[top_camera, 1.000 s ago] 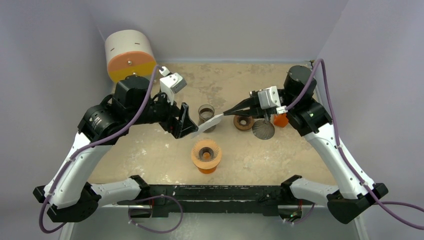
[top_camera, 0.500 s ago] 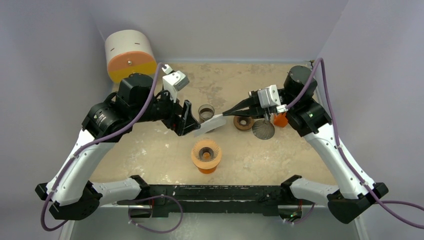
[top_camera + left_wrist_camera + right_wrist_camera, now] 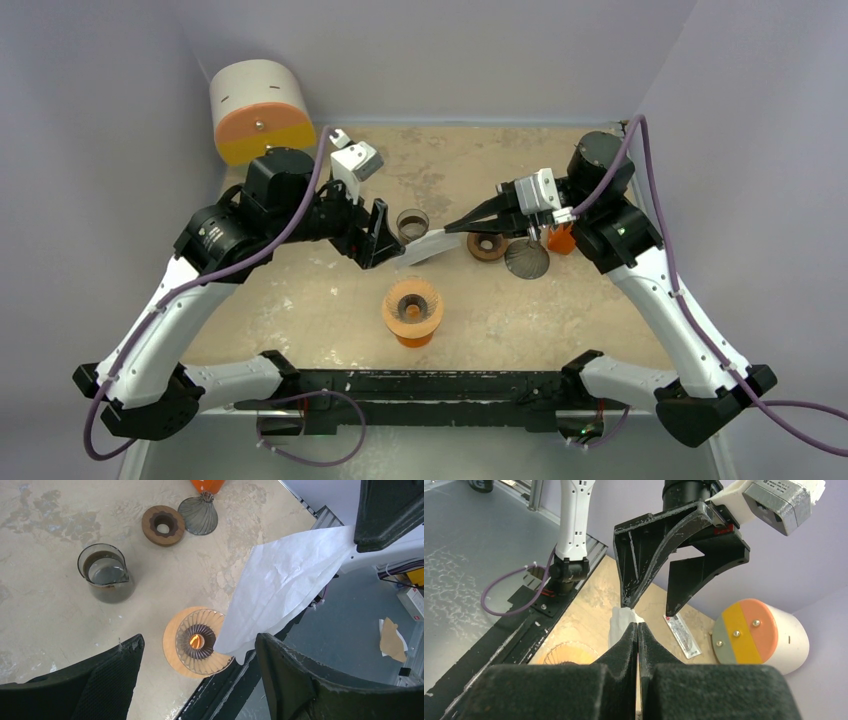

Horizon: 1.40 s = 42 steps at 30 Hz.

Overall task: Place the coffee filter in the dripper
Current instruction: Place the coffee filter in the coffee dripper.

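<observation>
Over worktop (image 3: pixel 300 300), right hand (image 3: pixel 450 227) pinched shut on filter (image 3: pixel 422 246) corner, apparently presenting its free end to wide-open, empty left hand (image 3: pixel 383 238) beyond dripper (image 3: pixel 412 312).

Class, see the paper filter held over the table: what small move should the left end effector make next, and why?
Probably close the left end effector on the free corner of the filter. It stands open with that corner between its fingers, while the shut right end effector pinches the other end; the dripper sits empty.

Left gripper (image 3: pixel 373 236) spread wide, right gripper (image 3: pixel 452 226) pinched closed, tips facing.
</observation>
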Tool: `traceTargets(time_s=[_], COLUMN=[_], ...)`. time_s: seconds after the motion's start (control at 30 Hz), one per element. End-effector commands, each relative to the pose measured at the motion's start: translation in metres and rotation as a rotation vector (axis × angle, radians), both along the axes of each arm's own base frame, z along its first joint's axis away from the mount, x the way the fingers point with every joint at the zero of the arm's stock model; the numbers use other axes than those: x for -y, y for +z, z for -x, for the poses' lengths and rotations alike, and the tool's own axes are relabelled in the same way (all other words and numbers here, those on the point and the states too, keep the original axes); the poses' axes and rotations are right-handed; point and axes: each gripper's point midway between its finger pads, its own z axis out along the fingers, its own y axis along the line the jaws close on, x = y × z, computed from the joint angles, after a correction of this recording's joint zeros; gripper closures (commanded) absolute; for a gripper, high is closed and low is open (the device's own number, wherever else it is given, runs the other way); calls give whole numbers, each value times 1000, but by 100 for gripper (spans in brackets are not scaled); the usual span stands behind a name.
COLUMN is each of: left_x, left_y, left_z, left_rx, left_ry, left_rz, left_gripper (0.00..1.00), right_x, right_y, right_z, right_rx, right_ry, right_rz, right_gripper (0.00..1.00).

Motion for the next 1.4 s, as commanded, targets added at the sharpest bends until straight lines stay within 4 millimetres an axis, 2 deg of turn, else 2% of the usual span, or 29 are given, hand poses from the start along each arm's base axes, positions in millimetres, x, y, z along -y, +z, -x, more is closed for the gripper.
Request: traceTargets(time_s=[0.0, 0.43, 1.03, 1.17, 1.37], left_x=[7, 22, 27, 30, 32], left_y=[11, 24, -4, -2, 11], left_z=[-3, -1, -3, -3, -2], left_rx=[34, 61, 29, 29, 47], left_ry=[-8, -67, -80, -91, -102], left_rz=[54, 144, 124, 137, 171], left_gripper=[20, 24, 25, 25, 25], right_x=[-1, -3, -5, -5, -5], right_y=[12, 9, 9, 10, 8], right_z=[2, -3, -8, -8, -9], right_rx=[19, -3, -21, -22, -32], right_ry=[-2, -17, -34, -41, -50], right_rz=[-22, -13, -12, -14, -9], right_gripper=[100, 100, 100, 100, 100])
